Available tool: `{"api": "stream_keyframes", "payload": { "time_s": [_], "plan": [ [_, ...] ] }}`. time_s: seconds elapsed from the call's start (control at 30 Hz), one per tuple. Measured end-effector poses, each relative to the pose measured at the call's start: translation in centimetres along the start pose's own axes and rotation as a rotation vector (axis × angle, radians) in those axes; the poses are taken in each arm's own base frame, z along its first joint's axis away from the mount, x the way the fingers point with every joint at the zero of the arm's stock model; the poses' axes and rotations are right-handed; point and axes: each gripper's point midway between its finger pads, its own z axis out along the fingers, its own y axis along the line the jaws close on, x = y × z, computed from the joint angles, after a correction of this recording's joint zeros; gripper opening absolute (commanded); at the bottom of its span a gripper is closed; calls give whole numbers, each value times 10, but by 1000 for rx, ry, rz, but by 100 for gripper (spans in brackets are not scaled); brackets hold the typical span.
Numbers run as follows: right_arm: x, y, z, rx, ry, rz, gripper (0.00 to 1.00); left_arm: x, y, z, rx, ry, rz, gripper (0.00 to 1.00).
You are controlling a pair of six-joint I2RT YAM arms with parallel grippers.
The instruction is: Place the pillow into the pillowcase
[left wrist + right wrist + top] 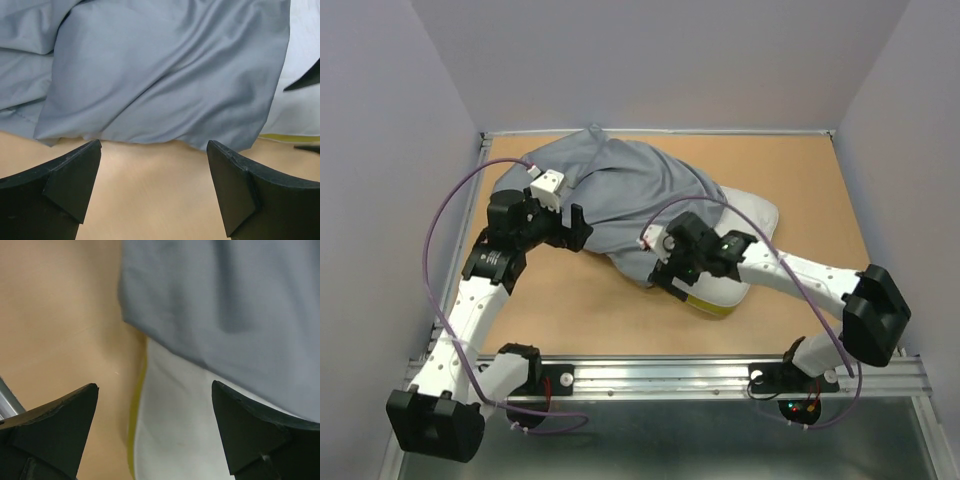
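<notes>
Overhead, the pillow is lying partly inside the pillowcase, its bare end sticking out beside my right gripper, the nearer one; my left gripper is sitting at the grey side. Left wrist: jaws spread, empty, hem just ahead. Right wrist: jaws apart, holding nothing, the pillow's yellow edge lying between them.

No text or labels readable — none anywhere.

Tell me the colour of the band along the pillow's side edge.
Yellow. The band runs beside the white pillow and shows best in the right wrist view.
</notes>
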Motion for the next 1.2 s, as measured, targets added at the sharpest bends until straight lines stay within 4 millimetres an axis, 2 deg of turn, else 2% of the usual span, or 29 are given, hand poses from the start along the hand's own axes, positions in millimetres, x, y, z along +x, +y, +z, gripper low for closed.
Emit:
{"api": "stream_keyframes", "payload": {
  "time_s": [0.07,0.13,0.17,0.23,0.27,0.33,0.37,0.4,0.5,0.57,0.6,0.63,0.7,0.77,0.8,0.83,0.9,0.97,1.03,1.13,1.2],
  "plan": [
    [1,23,13,-10,32,-72,99,-6,1,-7,-12,-26,3,99],
    [10,43,26,-10,79,-128,90,-9,2,-12,-21,-41,5,99],
    [18,53,34,-18,113,-154,77,-9,2,-13,-23,-43,5,99],
    [32,57,50,6,175,-179,59,-7,2,-13,-25,-37,6,98],
    [42,52,57,34,212,-182,41,-6,3,-13,-25,-32,7,98],
    [53,44,66,67,254,-169,16,-3,3,-13,-26,-18,10,97],
    [54,41,68,74,260,-161,5,-2,3,-13,-26,-16,10,97],
    [56,34,68,86,262,-137,1,-2,4,-14,-29,-18,10,97],
    [42,17,64,101,228,-84,0,-7,5,-16,-28,-38,12,97],
    [19,2,59,104,166,-46,0,-14,4,-19,-22,-70,24,97],
    [-3,-9,51,115,104,-26,15,-18,3,-20,-20,-84,30,97],
    [-18,-17,45,130,63,-21,38,-21,2,-21,-16,-98,37,97],
    [-46,-33,28,169,-21,-24,70,-26,1,-21,-7,-115,45,97],
    [-64,-42,14,202,-75,-34,81,-27,0,-19,4,-118,46,97],
    [-70,-44,6,211,-97,-32,93,-27,0,-18,6,-118,46,97],
    [-71,-43,2,211,-100,-21,96,-27,0,-17,9,-116,46,97],
    [-67,-39,0,202,-82,-13,97,-26,0,-16,10,-113,45,97],
    [-54,-32,2,190,-39,2,97,-26,0,-15,9,-114,46,98],
    [-34,-22,8,172,10,12,98,-28,1,-15,9,-119,48,97],
    [15,-6,18,147,141,27,98,-29,1,-15,8,-129,52,98],
    [39,-4,26,157,212,24,94,-27,2,-13,9,-129,52,98]
  ]
}}
